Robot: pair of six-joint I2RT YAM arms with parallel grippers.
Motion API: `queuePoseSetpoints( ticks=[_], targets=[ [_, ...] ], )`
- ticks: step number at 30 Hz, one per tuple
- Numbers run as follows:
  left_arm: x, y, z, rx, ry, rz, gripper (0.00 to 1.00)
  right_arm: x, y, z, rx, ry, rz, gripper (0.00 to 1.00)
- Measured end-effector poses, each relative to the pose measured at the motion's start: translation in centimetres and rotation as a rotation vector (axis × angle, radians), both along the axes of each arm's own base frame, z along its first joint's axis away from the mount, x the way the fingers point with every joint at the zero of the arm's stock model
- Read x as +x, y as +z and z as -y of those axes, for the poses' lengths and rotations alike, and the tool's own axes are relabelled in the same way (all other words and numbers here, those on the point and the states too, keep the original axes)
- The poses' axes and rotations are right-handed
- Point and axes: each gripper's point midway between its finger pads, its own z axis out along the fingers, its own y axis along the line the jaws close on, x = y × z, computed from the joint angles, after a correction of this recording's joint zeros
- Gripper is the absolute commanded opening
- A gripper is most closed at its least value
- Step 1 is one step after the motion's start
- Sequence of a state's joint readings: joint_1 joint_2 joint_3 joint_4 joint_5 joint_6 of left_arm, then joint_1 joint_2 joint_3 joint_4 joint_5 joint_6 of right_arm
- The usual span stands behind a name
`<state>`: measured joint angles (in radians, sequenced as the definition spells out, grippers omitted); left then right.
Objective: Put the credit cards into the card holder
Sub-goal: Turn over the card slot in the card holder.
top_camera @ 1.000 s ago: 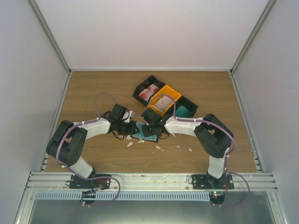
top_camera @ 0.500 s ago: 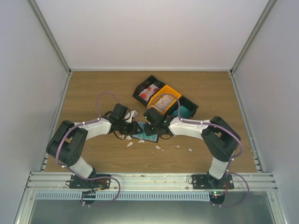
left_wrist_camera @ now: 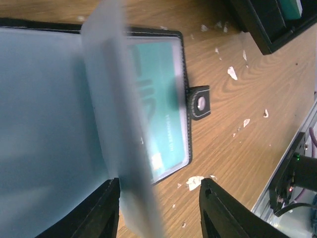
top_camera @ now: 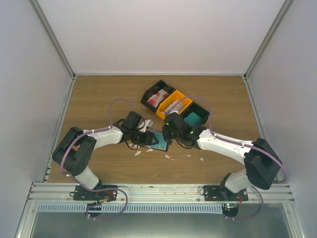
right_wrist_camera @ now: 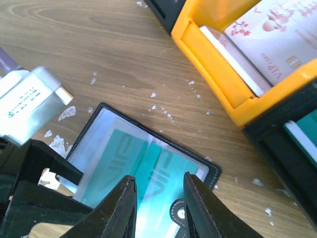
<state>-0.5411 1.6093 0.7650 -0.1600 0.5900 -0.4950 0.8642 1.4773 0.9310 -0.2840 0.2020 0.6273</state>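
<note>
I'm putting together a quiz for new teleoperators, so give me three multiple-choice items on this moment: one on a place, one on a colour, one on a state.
1. Where does the card holder lie?
A. inside the orange bin
B. on the wooden table
C. on the metal rail by the arm bases

2. What colour are the cards in its clear sleeves?
A. teal
B. red-and-white
C. yellow

3. How is the card holder?
A. folded shut
B. strapped closed
C. spread open

Answers:
1 B: the right wrist view shows it flat on the wood.
2 A: teal shows through the sleeves in both wrist views.
3 C: its inside faces up and the snap tab hangs free.
</note>
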Motion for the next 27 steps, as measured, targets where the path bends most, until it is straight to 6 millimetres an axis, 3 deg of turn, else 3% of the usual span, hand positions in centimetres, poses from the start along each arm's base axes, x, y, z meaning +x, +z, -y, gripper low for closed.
queuePoseSetpoints(
  ticks=[6, 11, 15, 22, 27],
  targets=[
    [-0.4, -0.1, 2.1, -0.010, -0.056, 0.004, 0.56, -0.1, 0.3, 1.9, -0.003, -0.051, 0.015, 0.29],
    [-0.6, -0.2, 2.6, -0.007, -0.065, 0.001, 0.61, -0.6, 0.4, 2.9, -0.006, -0.066, 0.013, 0.29],
    [-0.4, 0.0, 2.4, 0.000, -0.053, 0.013, 0.62, -0.5, 1.6, 3.7, 0.008, -0.081, 0.032, 0.31],
    [1.2, 3.5, 1.8, 0.001, 0.022, 0.136, 0.52, 0.4, 3.7, 5.4, 0.024, -0.100, 0.082, 0.34],
    [2.7, 6.6, 0.2, 0.017, 0.127, 0.259, 0.61, 1.4, 4.5, 6.6, 0.006, -0.095, 0.101, 0.42]
  ],
)
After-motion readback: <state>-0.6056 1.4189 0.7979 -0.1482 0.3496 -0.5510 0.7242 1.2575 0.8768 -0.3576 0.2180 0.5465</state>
